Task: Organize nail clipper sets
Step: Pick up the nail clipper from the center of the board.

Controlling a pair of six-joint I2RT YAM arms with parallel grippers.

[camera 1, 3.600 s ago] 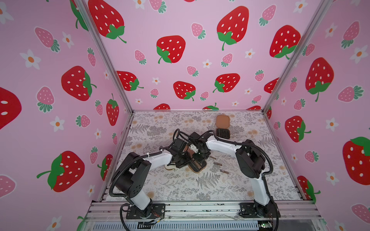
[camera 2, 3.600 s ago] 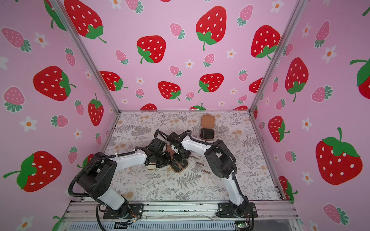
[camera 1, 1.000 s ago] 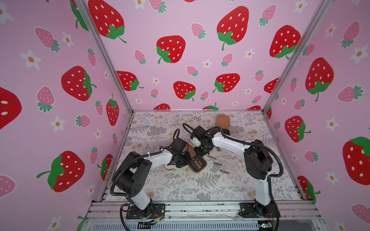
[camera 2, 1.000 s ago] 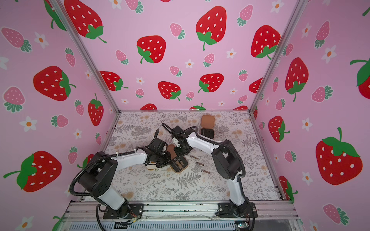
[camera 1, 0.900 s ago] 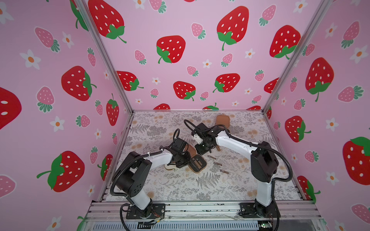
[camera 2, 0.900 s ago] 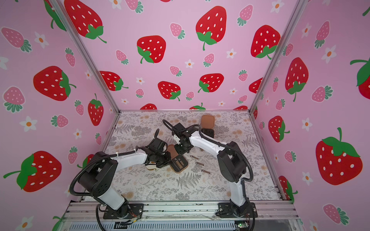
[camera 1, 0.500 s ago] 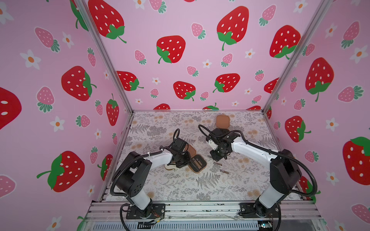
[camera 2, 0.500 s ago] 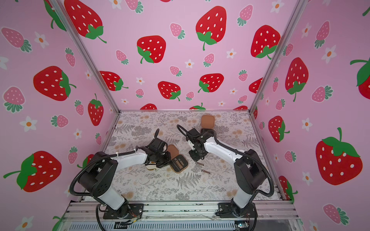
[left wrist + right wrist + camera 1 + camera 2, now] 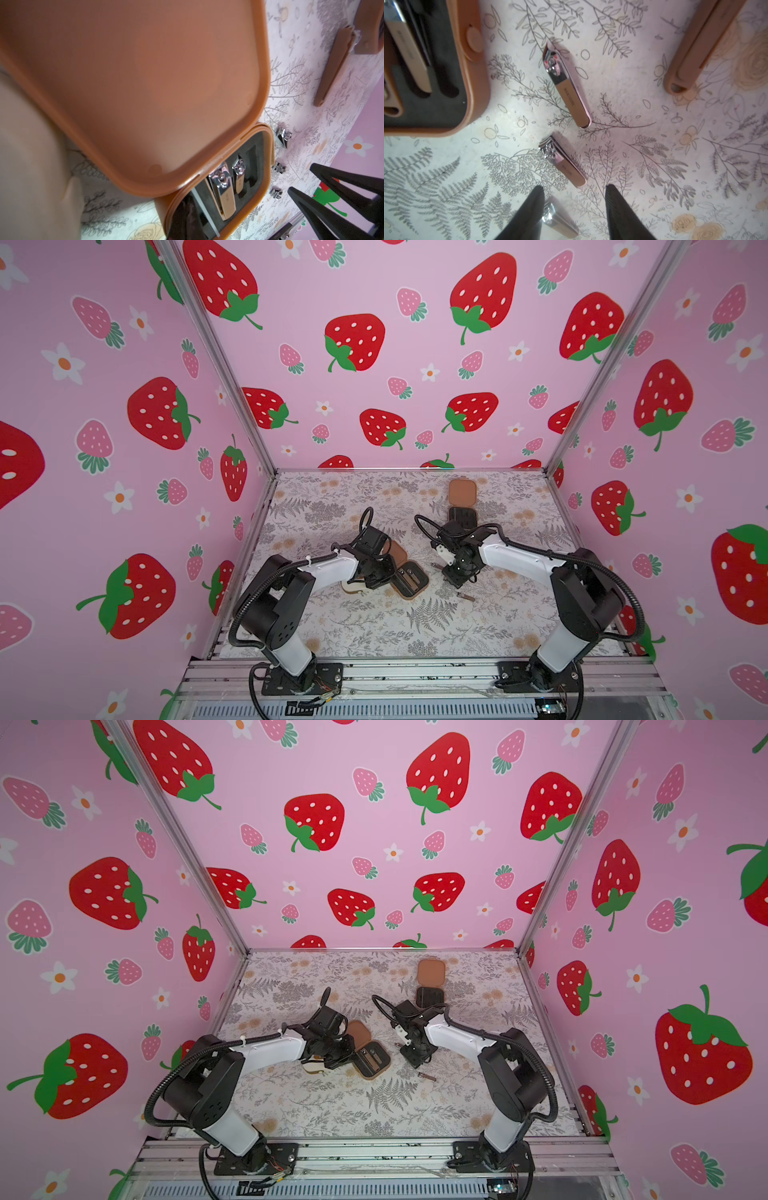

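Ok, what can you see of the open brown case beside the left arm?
The open brown case is a rounded-square, matte caramel shell lying on the floral table. Its hinged lid stands tilted up, plain inside. The base holds a black slotted insert with two tan-and-chrome clippers and a thin metal strip seated; other slots are empty. A round snap tab sits on its rim. The left pincer is at the base, its grip hidden; a cream case lies alongside.
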